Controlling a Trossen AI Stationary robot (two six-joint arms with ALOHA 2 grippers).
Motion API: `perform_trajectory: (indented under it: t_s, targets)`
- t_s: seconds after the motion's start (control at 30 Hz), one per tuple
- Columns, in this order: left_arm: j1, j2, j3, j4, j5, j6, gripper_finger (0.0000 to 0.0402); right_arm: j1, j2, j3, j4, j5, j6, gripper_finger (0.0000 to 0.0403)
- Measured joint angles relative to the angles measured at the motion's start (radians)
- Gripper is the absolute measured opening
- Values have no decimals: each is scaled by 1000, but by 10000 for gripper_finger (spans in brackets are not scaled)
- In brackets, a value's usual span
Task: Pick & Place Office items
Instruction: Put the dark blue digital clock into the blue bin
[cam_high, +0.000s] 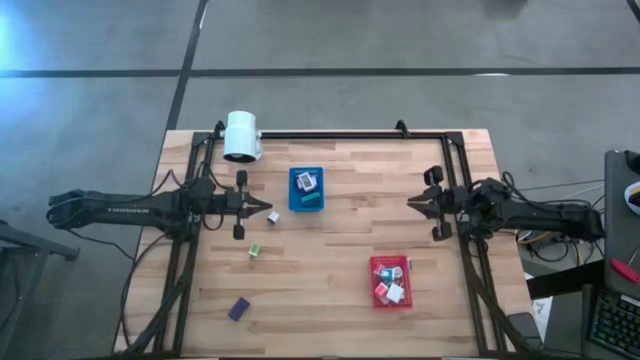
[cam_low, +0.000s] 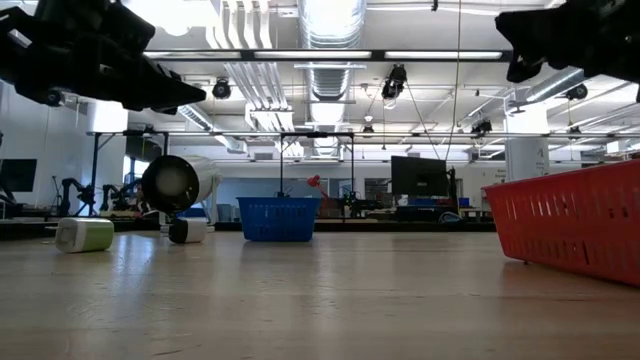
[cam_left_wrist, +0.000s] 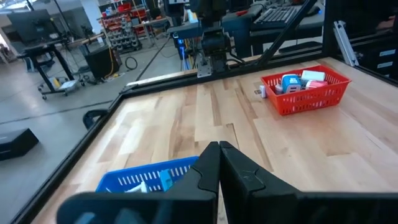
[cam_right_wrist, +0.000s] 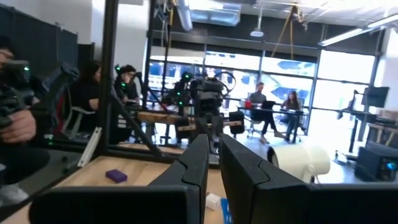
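Note:
Several office items lie in the blue tray (cam_high: 306, 203) at the table's middle and in the red tray (cam_high: 373, 281) toward the near right. Loose on the wood are a white block (cam_high: 272, 215), a green-and-white block (cam_high: 254, 250) and a purple block (cam_high: 238, 308). My left gripper (cam_high: 262, 208) is shut with nothing in it. It hangs above the table, just left of the white block and the blue tray (cam_left_wrist: 134, 179). My right gripper (cam_high: 412, 203) is shut with nothing in it, raised over the table's right side and pointing toward the left arm.
A white cylinder (cam_high: 241, 136) lies at the far left corner. A black frame (cam_high: 330, 133) runs along the table's far edge and both sides. Bare wood lies between the two trays. People sit in the room beyond the table in the right wrist view.

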Motion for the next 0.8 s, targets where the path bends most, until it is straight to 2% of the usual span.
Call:
perform_trajectory:
  t_s: [0.33, 0.43, 0.6, 0.7, 0.8]
  targets:
    - [0, 4, 0, -11, 6, -50, 12, -20, -8, -48, 7, -3, -16, 34]
    - [-1, 4, 0, -8, 53, -68, 12, -20, -8, -42, 9, -3, -8, 34]
    - [-42, 4, 79, -19, 89, -122, 11, -20, -8, -41, 16, -3, -6, 34]
    - [-97, 6, 192, -180, 55, -136, 4, -20, -7, -41, 17, -3, -10, 34]
    - [-184, 26, 346, -444, -78, -219, 4, -20, -7, -41, 23, -4, -11, 34]
